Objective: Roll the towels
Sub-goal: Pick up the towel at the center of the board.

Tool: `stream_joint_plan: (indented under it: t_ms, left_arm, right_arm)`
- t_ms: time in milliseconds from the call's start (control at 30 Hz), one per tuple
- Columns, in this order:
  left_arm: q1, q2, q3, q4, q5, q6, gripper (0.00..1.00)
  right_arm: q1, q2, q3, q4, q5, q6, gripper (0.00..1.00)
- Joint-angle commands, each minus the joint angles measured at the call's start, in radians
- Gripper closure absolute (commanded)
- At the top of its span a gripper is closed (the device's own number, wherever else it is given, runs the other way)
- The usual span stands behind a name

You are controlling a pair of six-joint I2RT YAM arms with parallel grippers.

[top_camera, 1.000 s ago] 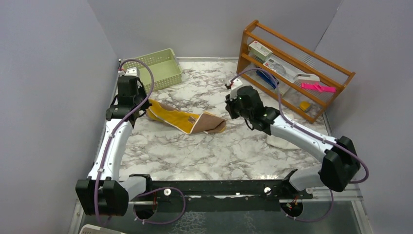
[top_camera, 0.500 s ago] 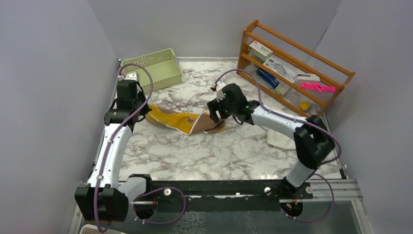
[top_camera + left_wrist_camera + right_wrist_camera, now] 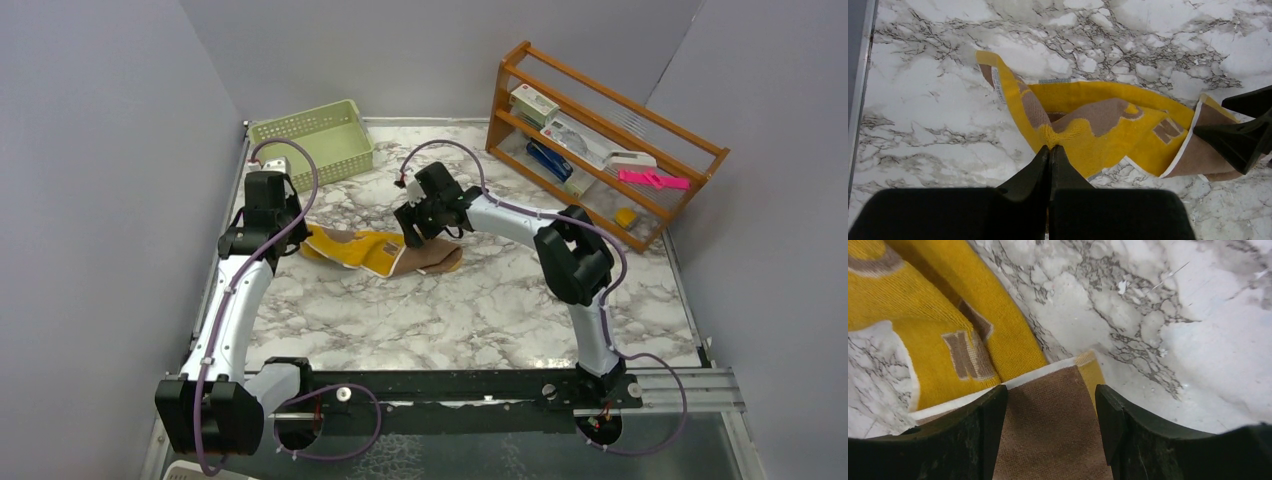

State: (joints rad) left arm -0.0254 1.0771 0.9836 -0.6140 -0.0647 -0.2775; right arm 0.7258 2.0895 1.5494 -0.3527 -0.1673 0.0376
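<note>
The yellow towel (image 3: 375, 250) lies loose and crumpled on the tabletop (image 3: 450, 310), not yet rolled. The left fingers (image 3: 1040, 165) are pinched together on one end, and the right fingers (image 3: 990, 410) stand apart over its tan folded end. All the rolling is left to do, and no second towel shows.

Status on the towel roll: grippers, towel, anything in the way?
Left gripper shut on yellow towel, left end. Right gripper open, astride its tan turned-over end. Towel crumpled, not rolled yet. Green basket stands apart behind it.
</note>
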Motion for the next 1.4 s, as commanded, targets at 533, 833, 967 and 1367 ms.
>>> stream_joint_plan:
  t_ms: [533,833,967,1367]
  left_arm:
    - [0.008,-0.032,-0.052,0.057,0.019,0.008,1.0]
    - [0.014,-0.019,0.075,0.003,-0.056,0.026,1.0]
    - [0.017,-0.019,0.111,-0.031,-0.12,0.046,1.0]
    - [0.025,-0.047,0.088,-0.101,-0.062,-0.001,1.0]
  right_arm:
    - [0.007,0.0,-0.061,-0.073,0.053,0.084,0.99]
    - [-0.025,-0.401,-0.142,-0.08,0.287,0.021,0.99]
    - [-0.071,-0.583,-0.248,-0.06,0.298,0.014,0.99]
    - [-0.108,-0.937,-0.582,-0.074,0.297,0.075,0.99]
